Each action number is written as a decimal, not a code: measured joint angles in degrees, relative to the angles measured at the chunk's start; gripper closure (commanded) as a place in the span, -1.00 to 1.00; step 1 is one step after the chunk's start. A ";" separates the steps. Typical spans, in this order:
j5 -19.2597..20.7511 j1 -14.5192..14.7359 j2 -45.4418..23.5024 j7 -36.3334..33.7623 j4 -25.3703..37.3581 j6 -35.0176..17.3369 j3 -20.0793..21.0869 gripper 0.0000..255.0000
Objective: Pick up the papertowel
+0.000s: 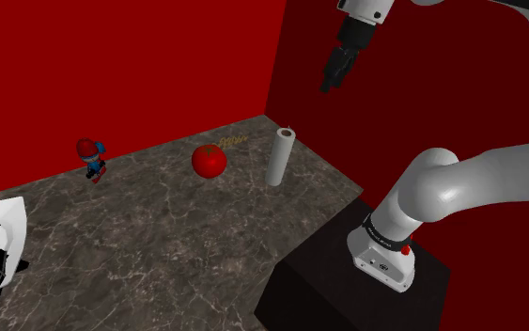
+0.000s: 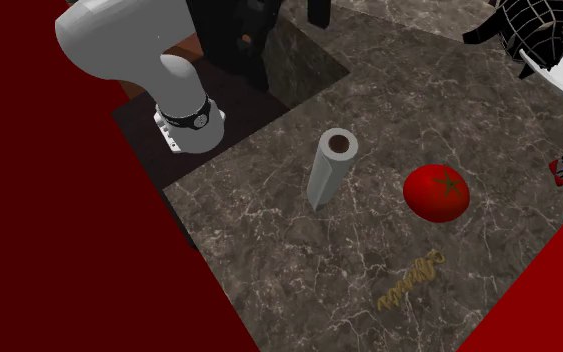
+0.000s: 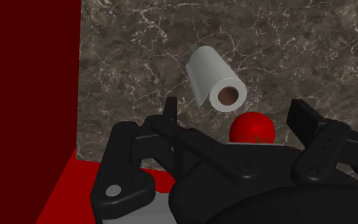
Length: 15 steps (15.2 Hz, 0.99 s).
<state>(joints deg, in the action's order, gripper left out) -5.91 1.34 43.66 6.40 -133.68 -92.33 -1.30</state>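
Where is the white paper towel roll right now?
The white paper towel roll stands upright on the dark marbled counter, just to the shoulder view's right of the round red tomato, apart from it.

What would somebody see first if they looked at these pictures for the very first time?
Probably the bright red walls all around the dark marbled counter. Next comes the red tomato on it, with the white paper towel roll standing upright close by, on the side nearer the robot's stand. High above them hangs the black gripper, open.
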 measured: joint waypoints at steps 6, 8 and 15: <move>-0.19 -0.95 -3.67 -6.59 -3.71 -7.35 4.48 -1.00; -0.14 -1.43 -6.26 -10.04 -5.40 -11.49 6.76 -1.00; 1.41 -3.45 -15.72 -21.30 -7.66 -22.56 13.25 -1.00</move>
<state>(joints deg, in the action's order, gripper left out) -4.51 -2.10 27.94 -14.90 -141.34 -114.88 11.95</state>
